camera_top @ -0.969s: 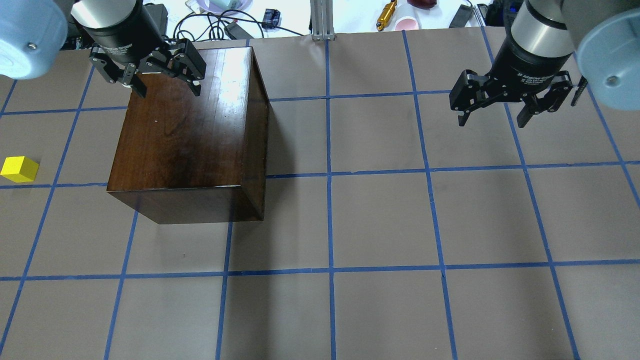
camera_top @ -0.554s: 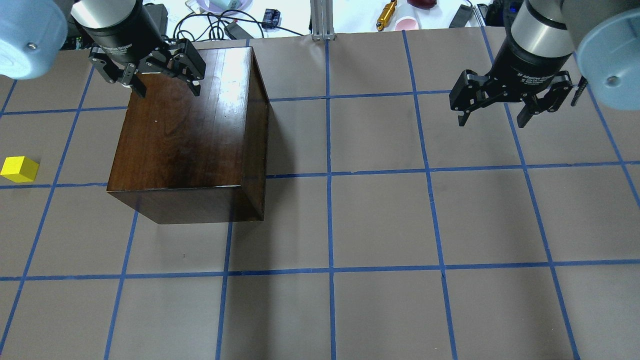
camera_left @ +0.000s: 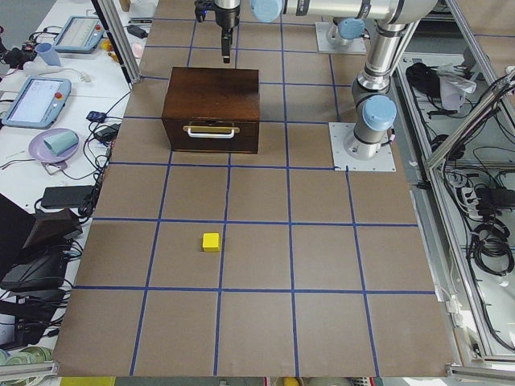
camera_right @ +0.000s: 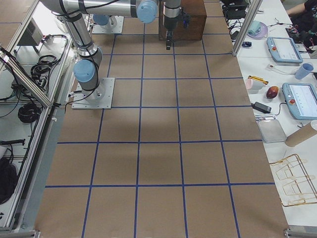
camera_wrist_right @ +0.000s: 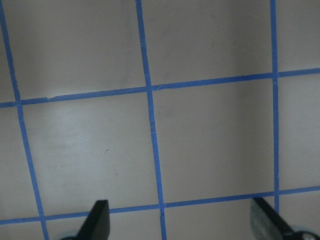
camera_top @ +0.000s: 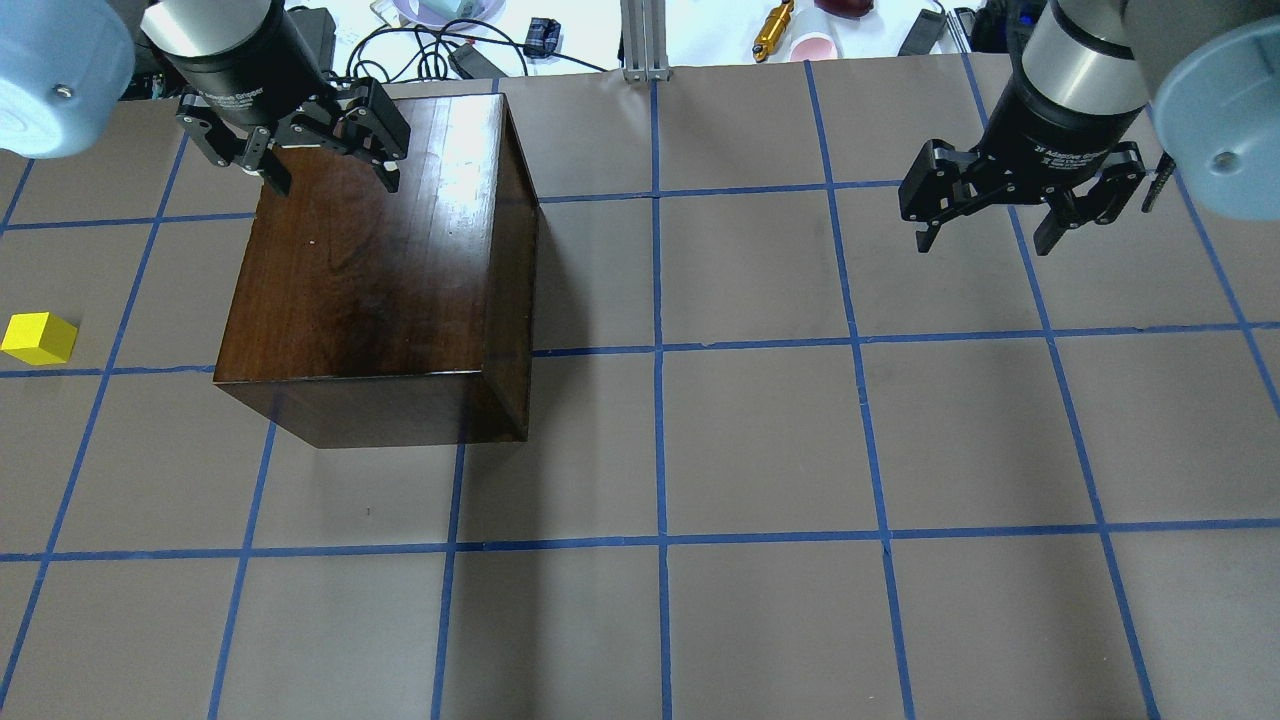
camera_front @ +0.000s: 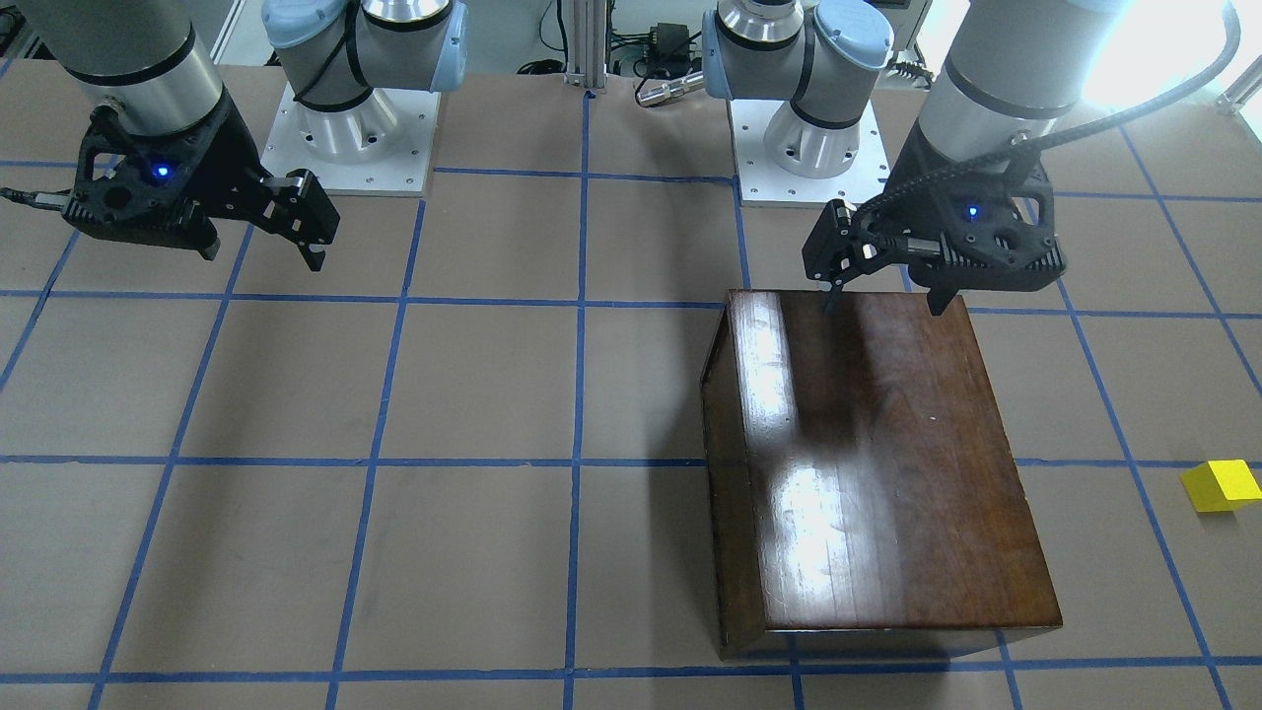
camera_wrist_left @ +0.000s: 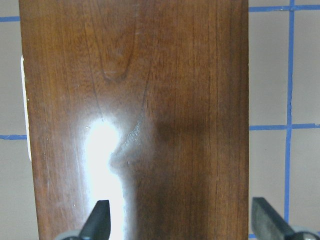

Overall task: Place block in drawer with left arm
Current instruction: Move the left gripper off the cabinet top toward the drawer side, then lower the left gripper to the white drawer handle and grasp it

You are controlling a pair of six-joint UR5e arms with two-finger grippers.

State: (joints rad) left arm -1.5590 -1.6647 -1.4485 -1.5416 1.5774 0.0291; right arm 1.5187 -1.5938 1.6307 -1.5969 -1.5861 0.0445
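Little has moved since a second ago: the left claw (camera_top: 335,182) has shifted by a hair at most, and everything else sits as it did. The block (camera_top: 40,338) lies on the worktop (camera_top: 760,440), well apart from the cabinet (camera_top: 370,270), out in front of the side that carries the drawer (camera_left: 211,137). The drawer is shut flush, its white handle (camera_left: 211,129) showing in the left side view. Above the cabinet's glossy top hovers the left claw, pointing straight down, its jaws spread wide and holding nothing. Its wrist view shows one fingertip over the wood and the other just past the top's edge, over the worktop. Across the worktop, well away from the cabinet, the right claw (camera_top: 985,240) hangs over bare brown paper and blue tape lines, its jaws likewise wide apart and empty.
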